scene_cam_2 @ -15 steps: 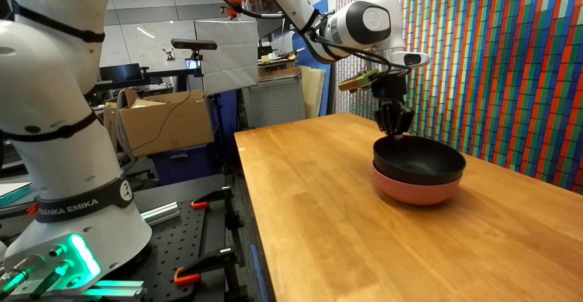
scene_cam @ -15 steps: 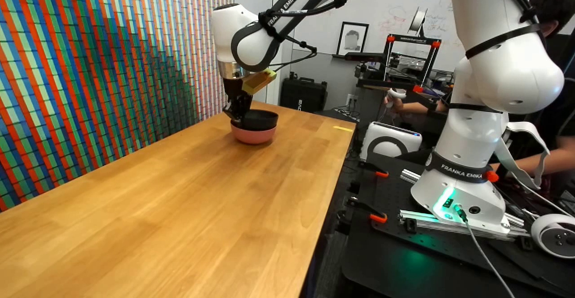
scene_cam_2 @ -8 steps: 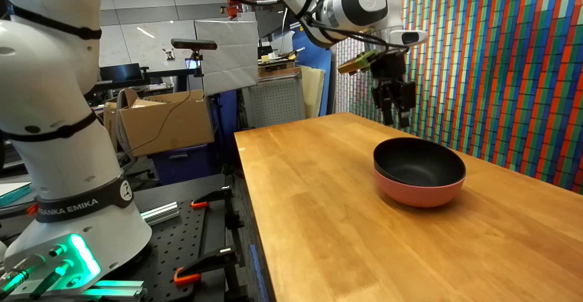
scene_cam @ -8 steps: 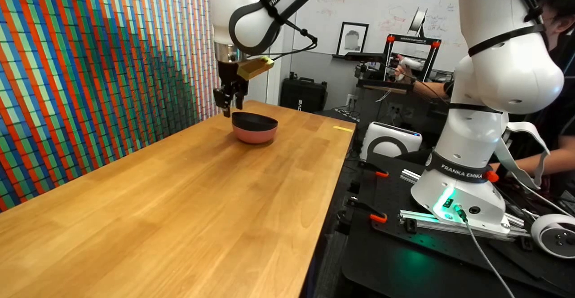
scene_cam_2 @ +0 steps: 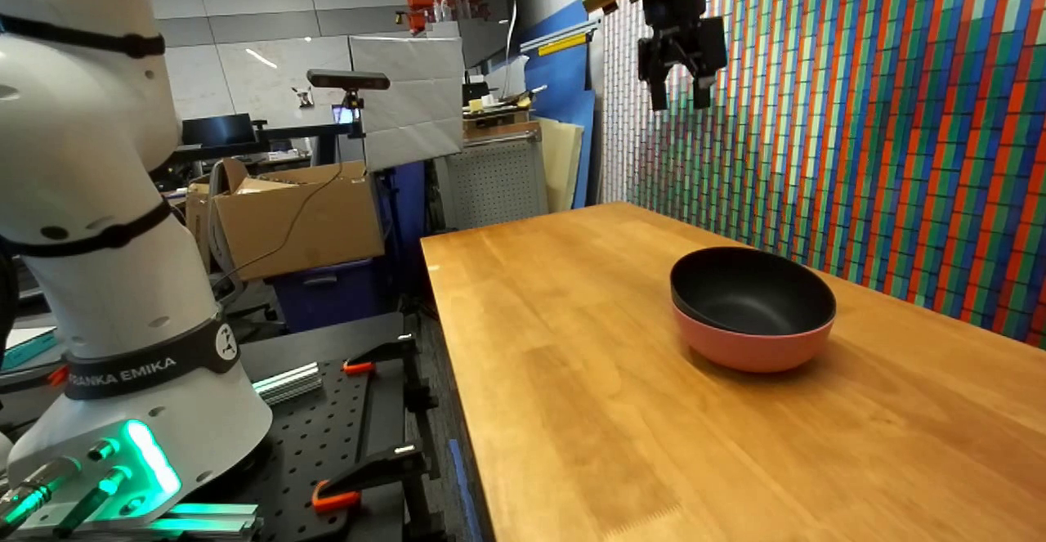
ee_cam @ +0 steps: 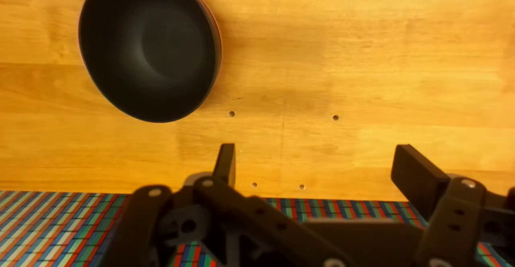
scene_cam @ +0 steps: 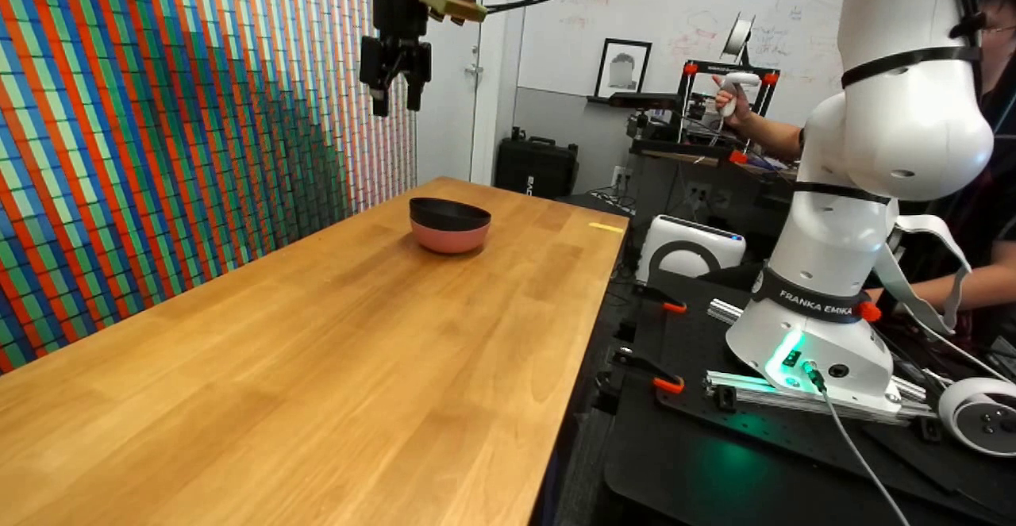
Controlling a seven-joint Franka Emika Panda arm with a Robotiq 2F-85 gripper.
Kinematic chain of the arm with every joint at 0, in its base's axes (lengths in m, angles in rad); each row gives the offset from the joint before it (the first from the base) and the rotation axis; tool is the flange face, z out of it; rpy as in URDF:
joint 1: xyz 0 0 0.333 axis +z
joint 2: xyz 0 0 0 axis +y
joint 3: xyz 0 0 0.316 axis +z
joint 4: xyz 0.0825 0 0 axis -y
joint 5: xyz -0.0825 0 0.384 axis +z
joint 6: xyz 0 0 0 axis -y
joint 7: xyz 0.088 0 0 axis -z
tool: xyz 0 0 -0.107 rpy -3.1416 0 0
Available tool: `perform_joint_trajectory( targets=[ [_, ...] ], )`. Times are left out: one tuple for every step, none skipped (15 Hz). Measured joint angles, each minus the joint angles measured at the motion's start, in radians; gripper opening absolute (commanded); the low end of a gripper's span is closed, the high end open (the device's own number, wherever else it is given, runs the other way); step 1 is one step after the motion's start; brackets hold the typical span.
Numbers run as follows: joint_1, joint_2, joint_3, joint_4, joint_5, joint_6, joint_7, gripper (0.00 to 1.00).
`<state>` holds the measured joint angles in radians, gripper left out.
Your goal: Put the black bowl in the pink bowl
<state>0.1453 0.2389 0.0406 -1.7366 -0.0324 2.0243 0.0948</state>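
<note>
The glossy black bowl (scene_cam_2: 752, 293) sits inside the pink bowl (scene_cam_2: 756, 352), which stands on the wooden table. It leans a little: one side of its rim rises above the pink rim, as both exterior views show. From above, in the wrist view, the black bowl (ee_cam: 153, 53) hides nearly all of the pink bowl except a thin edge at the right. My gripper (scene_cam_2: 680, 102) hangs high over the table, well apart from both bowls. Its fingers (ee_cam: 418, 174) are spread wide with only table and wall behind them, and nothing is held.
A wall of coloured striped tiles (scene_cam: 198, 113) runs along the table's far side. The wooden table (scene_cam: 381, 335) carries a small yellow tape strip (scene_cam: 606, 227) near one edge. Clamps (scene_cam_2: 359, 477) hold the robot's base plate, and a person's hand (scene_cam: 734, 105) holds a controller beyond it.
The gripper was at the black bowl's rim a second ago; it has opened, let go and risen far upward. The black bowl has settled lower into the pink bowl.
</note>
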Motion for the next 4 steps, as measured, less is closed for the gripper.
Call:
perform_joint_trajectory(
  targets=[
    [-0.006,-0.013,0.002,0.022,0.017,-0.058,-0.023,1.00],
    [-0.008,-0.022,0.003,0.031,0.018,-0.073,-0.027,1.00],
    [-0.008,-0.023,0.003,0.028,0.018,-0.073,-0.027,1.00],
    [-0.008,-0.019,0.003,0.024,0.018,-0.072,-0.027,1.00]
  ],
)
